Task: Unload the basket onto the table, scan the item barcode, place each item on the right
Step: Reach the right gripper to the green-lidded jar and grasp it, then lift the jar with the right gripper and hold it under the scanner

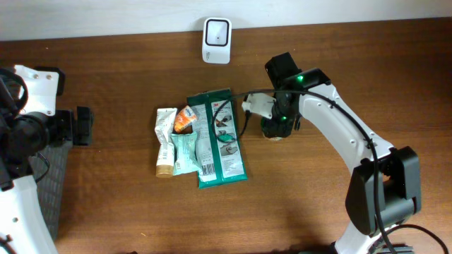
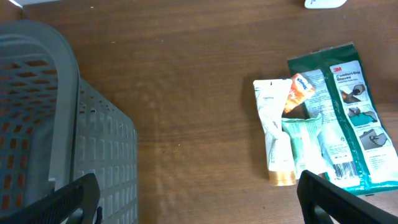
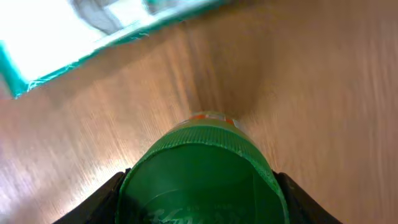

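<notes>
From overhead, your right tool point(image 1: 275, 124) hangs over a green bottle point(image 1: 272, 135) that stands on the counter point(image 1: 127, 212) directly beneath it. A pile of goods lies just beside this tool, on the side toward the other arm: a green 3M pack point(image 1: 224, 141), a mint tube point(image 1: 185, 152), a white tube point(image 1: 164, 141) and an orange sachet point(image 1: 186, 120). The white scanner point(image 1: 216, 32) sits at the counter's far edge, well apart from the tool. Your left tool point(image 1: 81, 125) is at the opposite end of the counter, next to a grey basket point(image 1: 55, 176).

In the left wrist view, that tool's jaws stand wide apart with nothing between them. The basket is close on one side, and the pile lies ahead toward the other.

In the right wrist view, the bottle's ribbed cap point(image 3: 202, 180) fills the gap, and both fingers point(image 3: 99, 199) press against its sides, so this tool is gripping the bottle. The 3M pack's edge shows blurred ahead.
</notes>
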